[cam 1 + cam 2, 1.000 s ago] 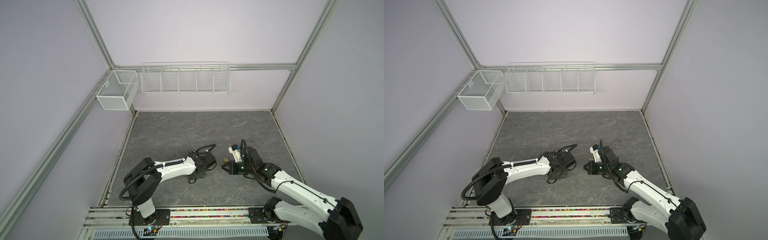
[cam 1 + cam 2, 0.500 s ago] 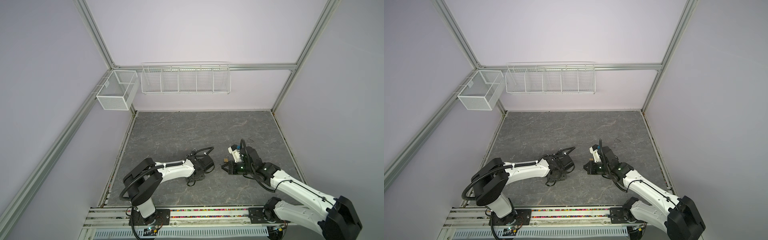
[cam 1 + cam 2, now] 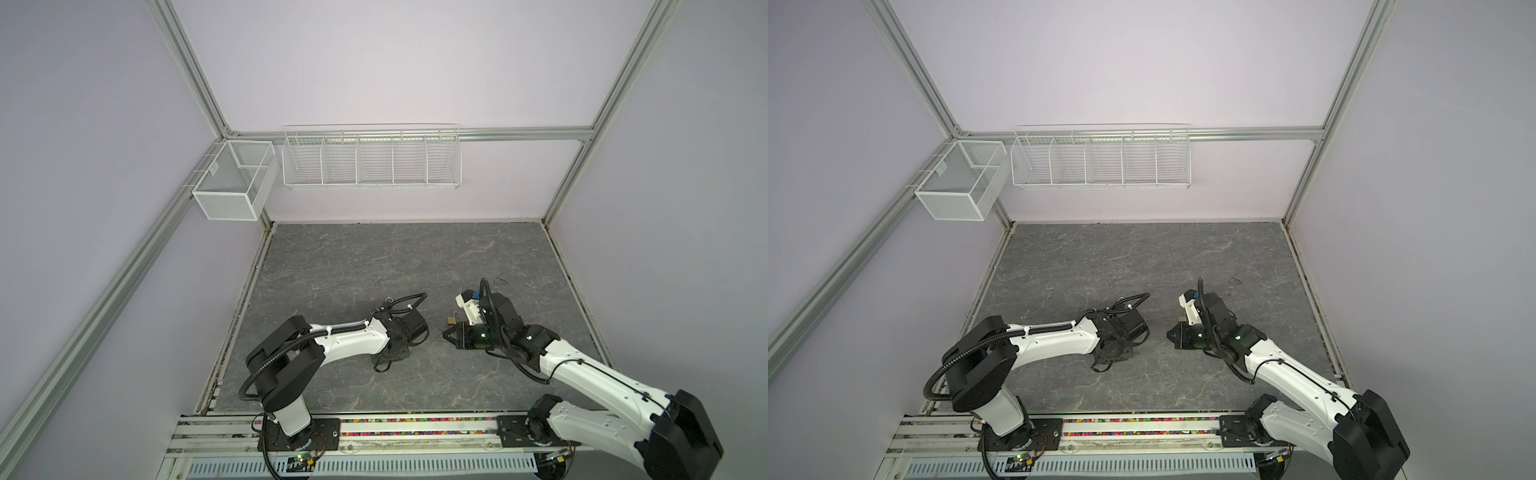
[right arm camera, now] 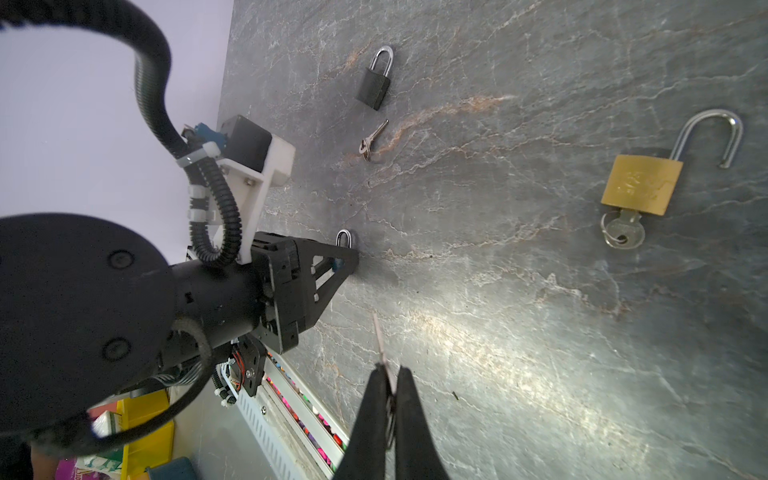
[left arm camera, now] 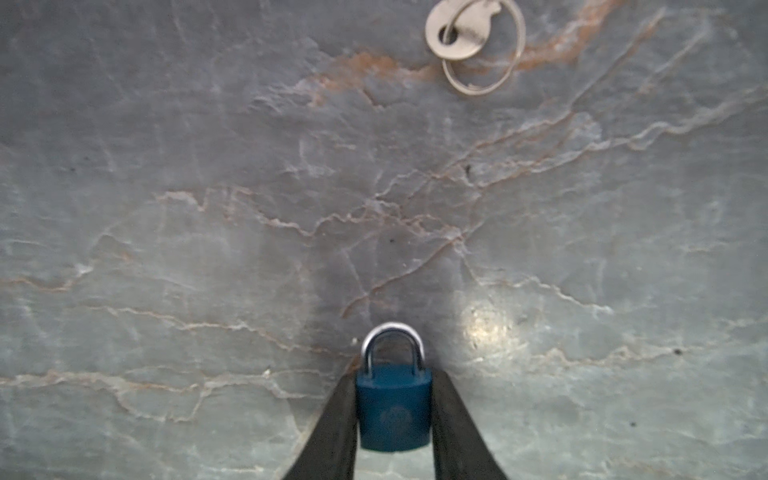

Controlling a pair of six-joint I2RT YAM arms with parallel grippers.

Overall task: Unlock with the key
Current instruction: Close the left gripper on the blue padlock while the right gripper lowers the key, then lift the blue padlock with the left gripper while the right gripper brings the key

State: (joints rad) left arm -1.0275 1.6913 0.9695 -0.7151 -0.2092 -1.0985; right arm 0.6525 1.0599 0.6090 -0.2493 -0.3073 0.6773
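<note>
A blue padlock [image 5: 392, 411] is pinched by its body between the two black fingers of the left gripper [image 5: 393, 380], down at the grey marbled table [image 5: 208, 208]. Its silver shackle is closed and pointed away from the gripper. Whether the padlock is lifted clear of the table cannot be told. A loose key [image 5: 465, 37] on a ring is laid on the table beyond it, well apart. The right gripper [image 4: 390, 374] is pressed together on a small silver key [image 4: 379, 338], whose blade is held out past the fingertips. A black padlock [image 4: 376, 81] is laid with its shackle closed. A brass padlock [image 4: 642, 183] is laid with its shackle swung open and an inserted key [image 4: 623, 232] at its base.
</note>
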